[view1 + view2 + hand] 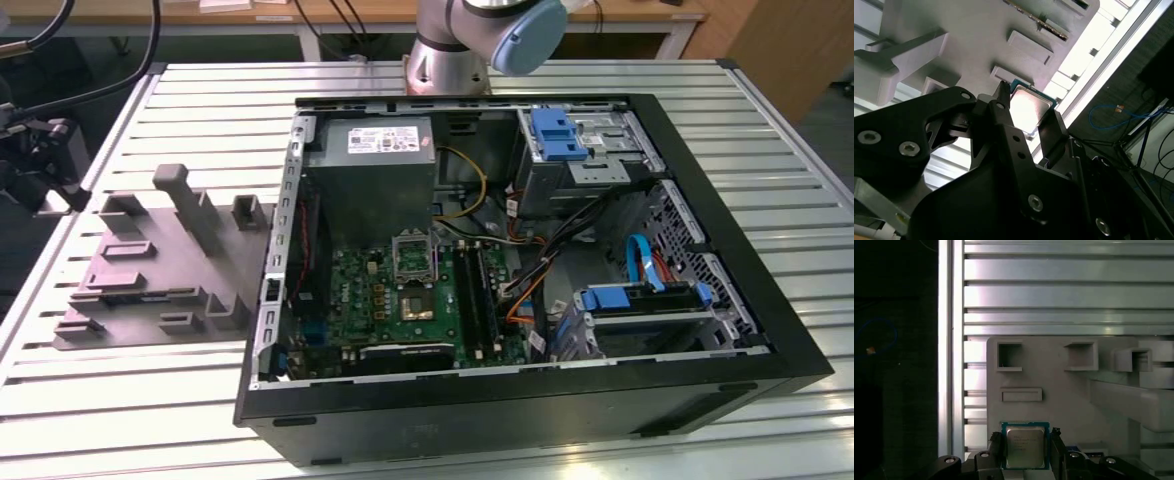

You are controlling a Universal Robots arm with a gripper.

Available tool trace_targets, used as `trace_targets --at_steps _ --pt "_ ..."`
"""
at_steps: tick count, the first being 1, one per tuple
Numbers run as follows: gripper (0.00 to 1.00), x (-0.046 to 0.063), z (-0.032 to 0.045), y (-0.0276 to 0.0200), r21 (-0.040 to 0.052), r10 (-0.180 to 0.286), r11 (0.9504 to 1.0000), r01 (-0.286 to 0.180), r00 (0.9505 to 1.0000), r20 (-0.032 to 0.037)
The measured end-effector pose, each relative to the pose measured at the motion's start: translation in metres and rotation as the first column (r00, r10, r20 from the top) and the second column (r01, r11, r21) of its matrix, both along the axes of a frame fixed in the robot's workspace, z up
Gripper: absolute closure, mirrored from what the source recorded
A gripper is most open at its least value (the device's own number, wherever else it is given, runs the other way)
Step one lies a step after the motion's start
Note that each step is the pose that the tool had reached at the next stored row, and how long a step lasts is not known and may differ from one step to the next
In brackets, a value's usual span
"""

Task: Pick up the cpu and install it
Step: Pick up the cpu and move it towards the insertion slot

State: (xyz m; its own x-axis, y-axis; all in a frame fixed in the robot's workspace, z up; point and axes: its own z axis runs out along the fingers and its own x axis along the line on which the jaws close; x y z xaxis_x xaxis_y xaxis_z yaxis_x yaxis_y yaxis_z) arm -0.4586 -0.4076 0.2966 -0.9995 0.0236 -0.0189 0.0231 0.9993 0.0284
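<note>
The gripper [1026, 438] pinches the cpu [1025, 450] by two opposite edges, one black finger [995, 443] pressed to each side and its silvery top showing in both wrist views. The chip hangs over the grey plastic tray [1064, 405], close to the tray's edge nearest the rim of the slatted worktop [1054, 295]. In the exterior view the tray [147, 290] lies toward the worktop's edge on that view's left, just beside the open computer case [534, 410] with the green motherboard [387, 305] inside.

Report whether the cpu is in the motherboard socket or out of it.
Out. In both wrist views the cpu sits gripped between the fingers of the gripper, with the grey tray behind it, away from the green motherboard.
</note>
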Motion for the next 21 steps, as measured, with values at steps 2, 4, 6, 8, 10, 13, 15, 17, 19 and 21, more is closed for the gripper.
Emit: trace_targets --at_steps 2,4,6,8,10,13,15,17,19,21 --pt "0.53 0.0000 0.0013 0.0000 -0.0001 0.000 1.0000 0.000 1.0000 -0.0002" --pt "0.53 0.0001 0.0016 0.0000 0.0001 0.000 1.0000 0.000 1.0000 0.0003" --pt "0.53 0.0000 0.0023 0.0000 0.0000 0.000 1.0000 0.000 1.0000 0.0001" --pt "0.53 0.0000 0.0034 0.0000 -0.0002 -0.001 1.0000 0.001 1.0000 -0.0002" --pt "0.53 0.0000 0.0042 0.0000 0.0000 -0.001 1.0000 0.001 1.0000 0.0001" --pt "0.53 0.0000 0.0047 0.0000 0.0000 -0.001 1.0000 0.001 1.0000 0.0001" --pt "0.53 0.0000 0.0053 0.0000 -0.0001 -0.001 1.0000 0.001 1.0000 -0.0001" --pt "0.53 0.0000 0.0060 0.0000 -0.0003 -0.002 1.0000 0.002 1.0000 -0.0001" --pt "0.53 0.0000 0.0073 0.0000 -0.0004 -0.003 1.0000 0.003 1.0000 -0.0001" --pt "0.53 0.0000 0.0078 0.0000 -0.0003 -0.003 1.0000 0.003 1.0000 0.0002"
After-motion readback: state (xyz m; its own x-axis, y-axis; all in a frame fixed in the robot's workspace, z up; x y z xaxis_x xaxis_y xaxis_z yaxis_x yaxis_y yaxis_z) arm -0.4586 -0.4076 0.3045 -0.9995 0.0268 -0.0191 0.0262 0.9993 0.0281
